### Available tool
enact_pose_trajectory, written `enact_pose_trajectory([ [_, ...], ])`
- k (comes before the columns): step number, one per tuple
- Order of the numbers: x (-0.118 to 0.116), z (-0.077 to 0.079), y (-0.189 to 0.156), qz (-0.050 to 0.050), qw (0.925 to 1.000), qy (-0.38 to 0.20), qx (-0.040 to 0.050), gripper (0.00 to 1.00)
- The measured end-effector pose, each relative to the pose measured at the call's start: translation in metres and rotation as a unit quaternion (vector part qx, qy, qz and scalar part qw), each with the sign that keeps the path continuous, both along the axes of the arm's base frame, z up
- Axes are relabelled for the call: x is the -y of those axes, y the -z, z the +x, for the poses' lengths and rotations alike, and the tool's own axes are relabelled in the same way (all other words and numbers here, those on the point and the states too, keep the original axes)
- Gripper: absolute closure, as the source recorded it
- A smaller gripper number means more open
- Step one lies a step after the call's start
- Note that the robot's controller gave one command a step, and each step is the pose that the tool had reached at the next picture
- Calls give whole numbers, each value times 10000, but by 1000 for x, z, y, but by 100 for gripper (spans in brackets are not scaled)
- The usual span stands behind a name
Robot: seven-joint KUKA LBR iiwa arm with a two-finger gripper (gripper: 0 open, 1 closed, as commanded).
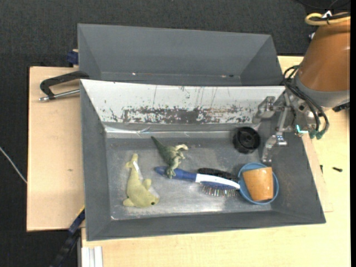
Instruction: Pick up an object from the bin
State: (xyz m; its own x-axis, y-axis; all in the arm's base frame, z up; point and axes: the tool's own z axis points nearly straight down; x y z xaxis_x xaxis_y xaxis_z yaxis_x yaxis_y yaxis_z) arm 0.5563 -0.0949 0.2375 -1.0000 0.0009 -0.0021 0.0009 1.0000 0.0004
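Observation:
My gripper (pixel 276 133) hangs at the bin's right side, above the floor near the back right corner. Just left of it lies a black round cap-like thing (pixel 245 139). Directly below it in the view, an orange cup (pixel 260 184) sits in a blue dish (pixel 245 177) at the front right. A brush with a blue handle and white head (pixel 201 178) lies left of the cup, bristles toward the front. Nothing shows in the gripper.
A green toy dinosaur (pixel 171 154) stands mid-bin by the brush handle's end. A pale yellow plush seal (pixel 137 187) lies at the front left. The bin's back wall slopes up, scratched and streaked. The arm's orange cover and cables sit over the right rim.

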Motion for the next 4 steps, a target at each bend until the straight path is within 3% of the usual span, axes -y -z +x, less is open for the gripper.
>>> enact_pose_trajectory([
  [1, -80, -13, 149, 8, 9999, -119, -51, 0],
  [2, -87, -18, 134, 1, 9995, -309, 10, 0],
  [3, -91, -31, 131, 7, 9973, 734, -10, 0],
  [4, -93, -46, 166, 11, 9921, 1255, 22, 0],
])
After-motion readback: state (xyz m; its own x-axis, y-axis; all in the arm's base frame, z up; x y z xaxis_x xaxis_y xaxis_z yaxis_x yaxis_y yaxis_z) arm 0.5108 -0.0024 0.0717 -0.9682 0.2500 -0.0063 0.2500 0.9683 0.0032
